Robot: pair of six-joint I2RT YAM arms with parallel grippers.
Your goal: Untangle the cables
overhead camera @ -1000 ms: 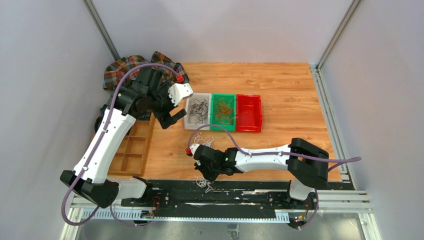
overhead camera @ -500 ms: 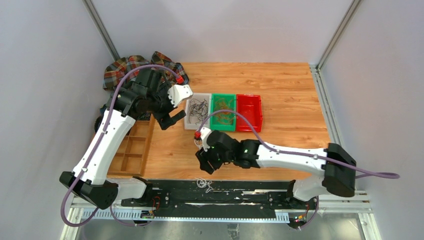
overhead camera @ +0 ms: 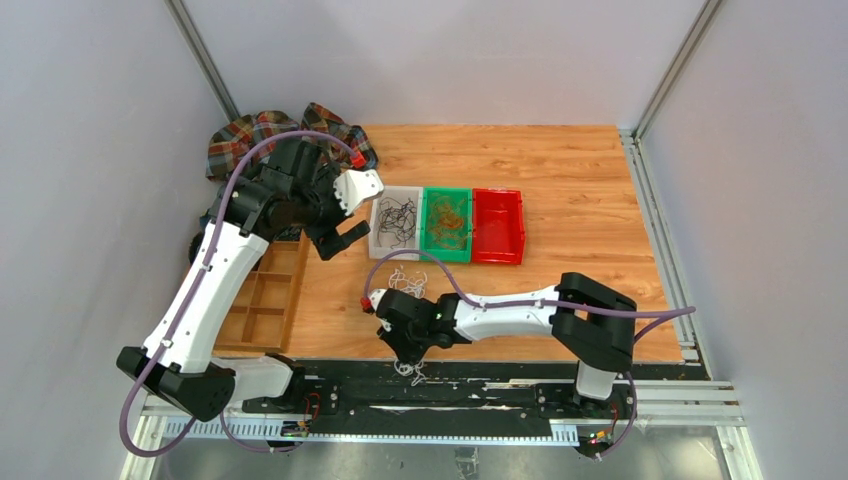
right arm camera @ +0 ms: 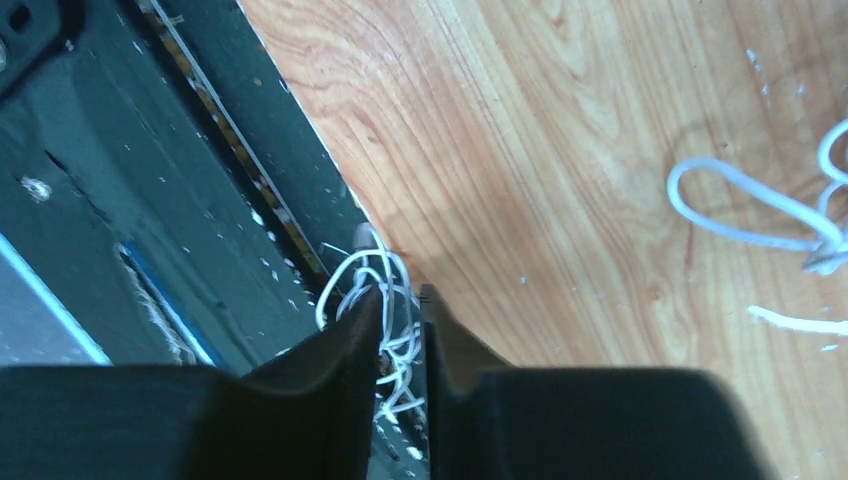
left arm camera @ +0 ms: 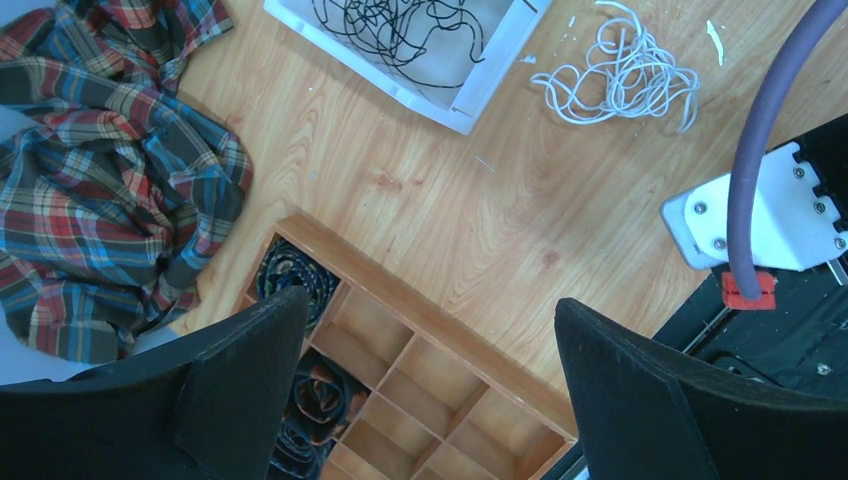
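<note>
right tool pinching white cables at table edge, left tool wide open, well apart

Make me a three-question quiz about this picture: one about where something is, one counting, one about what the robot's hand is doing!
1. Where are the thin black curly wires?
A) on the checked cloth
B) in the wooden divider box
C) in the white plastic tray

2. How many plastic trays stand in a row?
A) two
B) three
C) five

3. The left gripper is:
A) wide open, empty
B) squeezing a wire
C) shut tight

Answers:
1 C, they lie inside it.
2 B, the white one, a green plastic tray and a red plastic tray, side by side.
3 A, its fingers stand far apart, nothing between.
</note>
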